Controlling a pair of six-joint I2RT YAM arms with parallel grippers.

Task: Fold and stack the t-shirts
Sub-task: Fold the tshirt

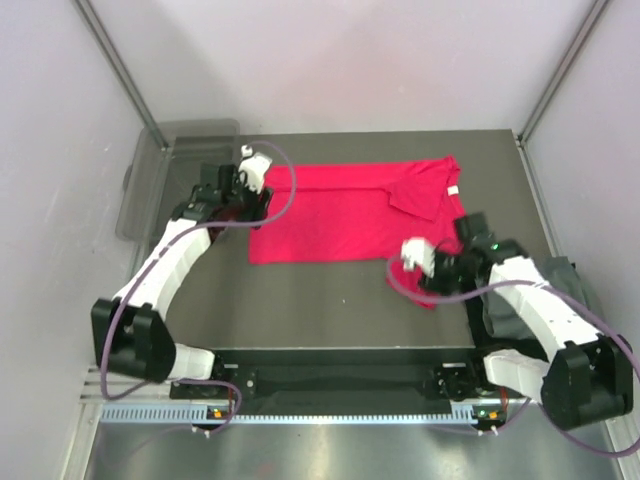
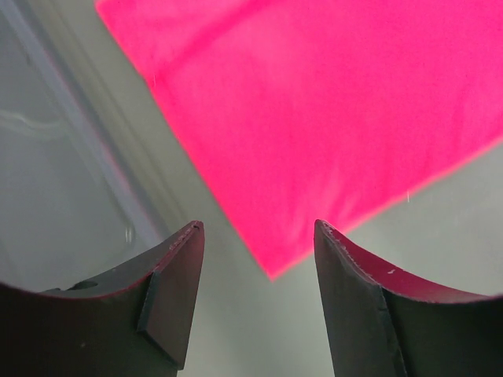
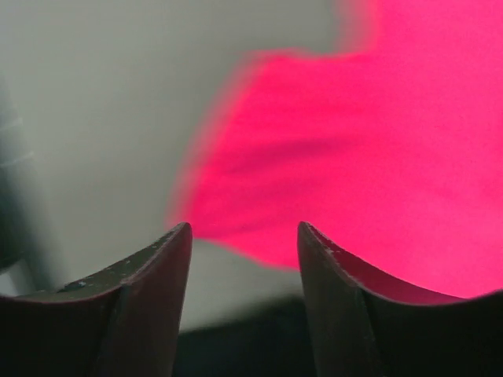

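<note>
Red t-shirt [image 1: 340, 215] lay spread on the bench [image 1: 330, 310], nothing gripped.

The left end effector [image 2: 255, 226] was released, its jaws apart and empty, with the shirt's nearest corner just ahead of its fingertips. Rightward the cloth lay partly folded. It looked thin, limp and light, and would likely sag and crease, so corners and hem edges, pinched low, seemed the best holds. The right end effector [image 3: 244, 228] was likewise spread wide, with a blurred red edge, probably a sleeve, just beyond it.

parted pincer [image 3: 244, 259], red t-shirt [image 3: 369, 157] beyond
</note>
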